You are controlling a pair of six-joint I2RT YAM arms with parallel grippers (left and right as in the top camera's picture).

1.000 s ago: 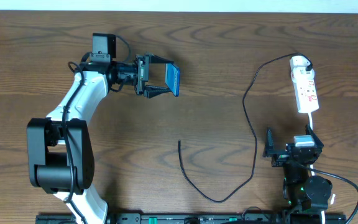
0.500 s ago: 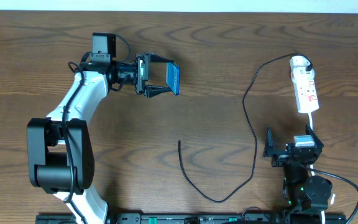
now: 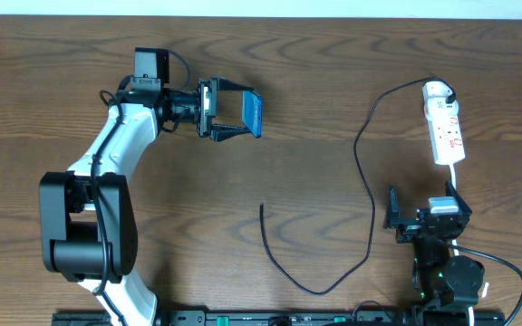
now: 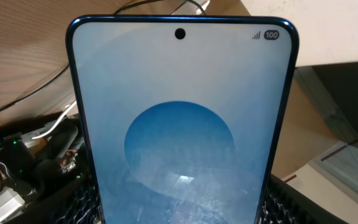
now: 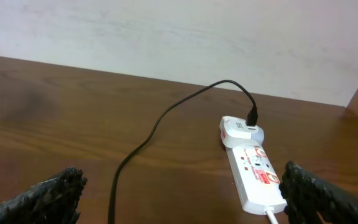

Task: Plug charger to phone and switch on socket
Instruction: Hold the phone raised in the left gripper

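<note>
- Left fingers [image 3: 232, 87]: they pinch the phone [image 3: 253, 114] by its two long edges, above the middle of the worktop's far half. The left arm [image 3: 116, 154] reaches out from its base at the near edge.
- Phone, left wrist view [image 4: 179, 124]: the lit blue screen faces the wrist camera and shows a round shape. A camera dot sits at the top edge. The black padded fingers [image 4: 86, 205] flank its lower corners. Seen from overhead, it stands on edge; it is held clear of the worktop.
- Socket [image 3: 446, 131]: a white strip with red marks lies at the far right of the worktop, lengthwise away from the right arm. Its white cord leaves the near end.
- Charger [image 3: 371, 213]: its black plug [image 5: 252, 116] sits in a white block at the socket's rounded far end. The cable curves across the worktop toward the centre, and its free tip [image 3: 262, 207] lies bare on the wood, well apart from the phone.
- Right fingers [image 5: 48, 196]: spread wide and holding nothing, they point at the socket [image 5: 253, 177] from just short of its near end.
</note>
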